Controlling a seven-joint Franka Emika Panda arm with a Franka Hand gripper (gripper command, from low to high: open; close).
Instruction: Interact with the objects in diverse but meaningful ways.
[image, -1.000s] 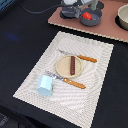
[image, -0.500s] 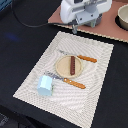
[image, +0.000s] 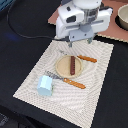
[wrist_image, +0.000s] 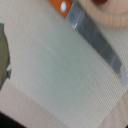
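While the gripper (image: 80, 41), jaws open but exact spread unknown, hangs over the mat's far edge, the sausage (image: 73, 65) lies just nearer on the plate (image: 64, 69), long axis running near-to-far.

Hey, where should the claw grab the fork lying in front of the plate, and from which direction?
Grip the fork by its orange handle, coming straight down from above. It lies flat on the placemat, so no side approach gets under it. The handle looks thicker than the metal prongs, and it points toward the exterior view's right, away from the blue cup, so there is room there.
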